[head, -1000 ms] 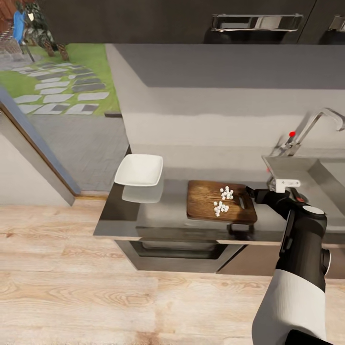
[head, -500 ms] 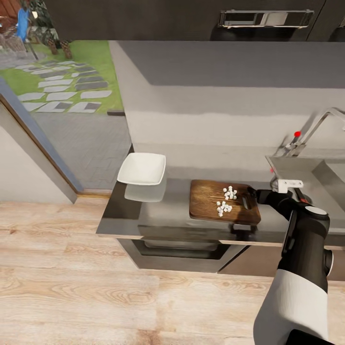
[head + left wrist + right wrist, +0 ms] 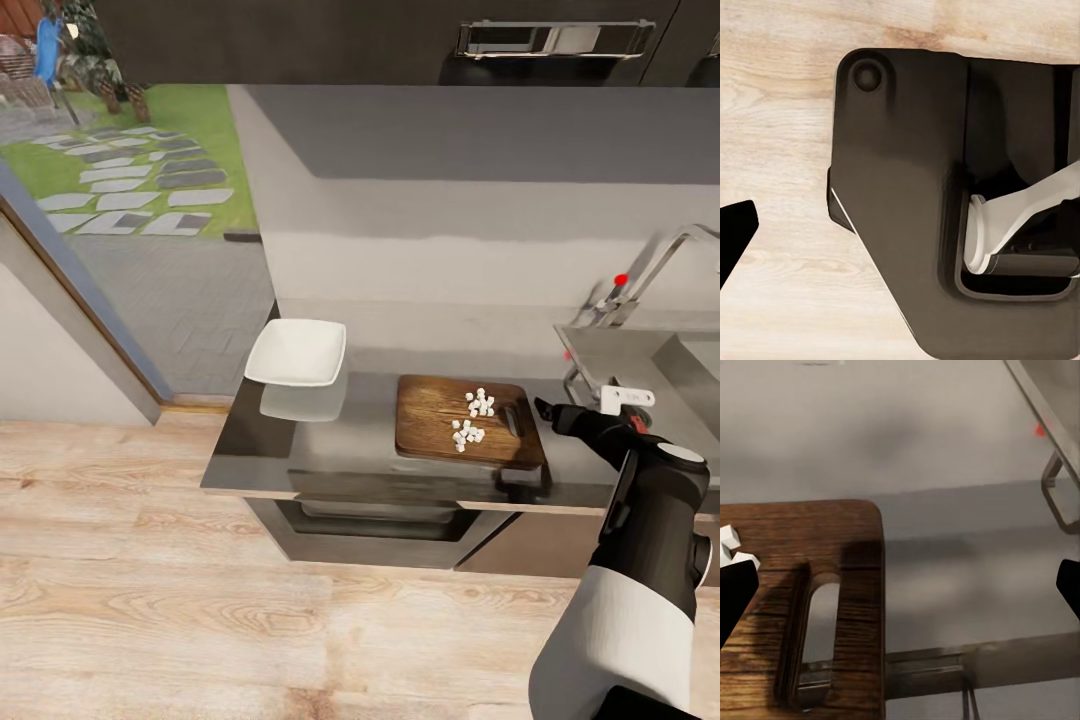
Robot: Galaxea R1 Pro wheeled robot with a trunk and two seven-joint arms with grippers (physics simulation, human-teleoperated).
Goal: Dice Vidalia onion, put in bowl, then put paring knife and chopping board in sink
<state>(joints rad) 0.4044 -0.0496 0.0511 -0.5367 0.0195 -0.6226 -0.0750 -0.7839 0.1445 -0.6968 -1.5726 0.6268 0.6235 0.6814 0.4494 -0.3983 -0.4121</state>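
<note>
Head view: the brown wood-grain chopping board [image 3: 468, 434] is seen flat on the glossy grey countertop [image 3: 330, 455], with small white onion dice [image 3: 470, 418] heaped on it and the grey steel sink [image 3: 640, 365] just beyond its slotted end. The shallow white bowl [image 3: 296, 352] is set well apart from the board, on the side away from the sink, presumably to receive the dice. The right gripper [image 3: 545, 408] is held beside the board's slot end, its dark fingertips [image 3: 735, 596] spread wide with nothing between them, apparently for gripping that end. Whether the left gripper is open cannot be told. The paring knife cannot be made out.
</note>
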